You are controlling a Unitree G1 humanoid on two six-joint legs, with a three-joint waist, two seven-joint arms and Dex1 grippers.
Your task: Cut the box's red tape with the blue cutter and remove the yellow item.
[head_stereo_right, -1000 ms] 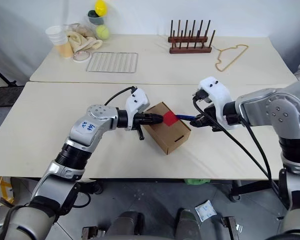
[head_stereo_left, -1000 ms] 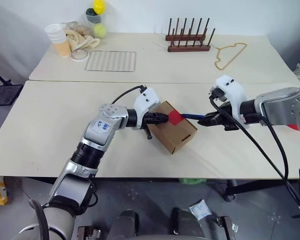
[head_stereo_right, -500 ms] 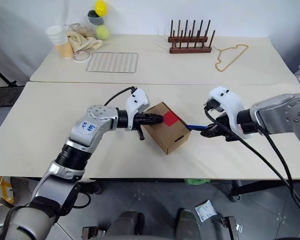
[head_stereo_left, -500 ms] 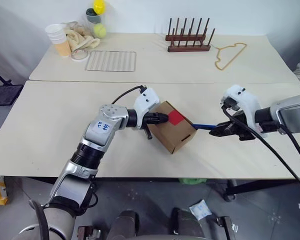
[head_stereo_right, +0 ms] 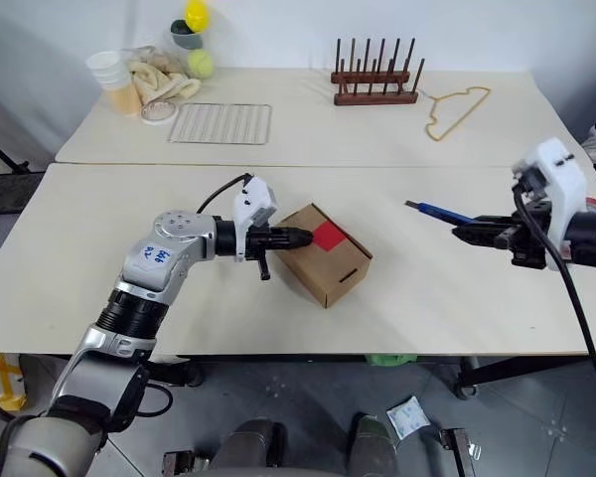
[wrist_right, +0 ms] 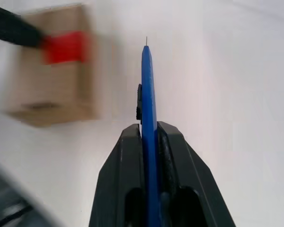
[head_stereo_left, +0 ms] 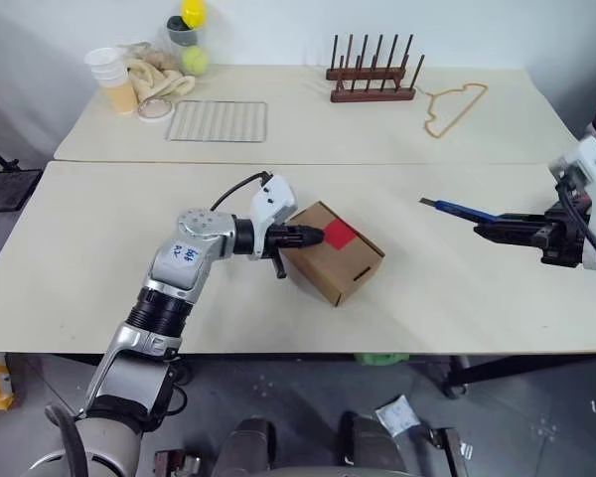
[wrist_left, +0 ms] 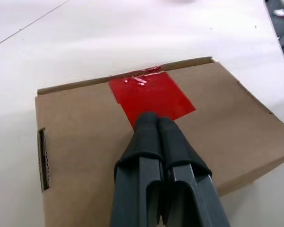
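My left arm reaches forward and bends inward across the near surface (head_stereo_left: 99, 258), its jaws (wrist_left: 157, 124) pressed together with nothing between them, tips resting on the near edge of the red tape (wrist_left: 150, 94) on top of the box (head_stereo_left: 333, 253). The box sits skewed near the middle of the near surface, flaps down, a slot showing in its front face. The tape spans the seam along the box's top edge, and its far end looks torn and ragged at that seam.

My right arm is swung out to my right side, well apart from the box, forearm roughly level. Its jaws (wrist_right: 151, 135) are clamped on the blue cutter (head_stereo_left: 459, 209), which juts out past the fingertips toward the box, its thin tip leading, held above the surface.

Two pale surfaces stand edge to edge. On the far one are a wire rack (head_stereo_left: 217, 120), a wooden peg stand (head_stereo_left: 371, 79), a wire hanger (head_stereo_left: 455, 107), a stack of cups (head_stereo_left: 113, 78), a roll of tape (head_stereo_left: 155, 108), and a tennis ball (head_stereo_left: 195, 61) below a small yellow ball (head_stereo_left: 193, 12) on a dark cup. The floor below is grey, with a crumpled wrapper (head_stereo_left: 395, 414) lying on it.
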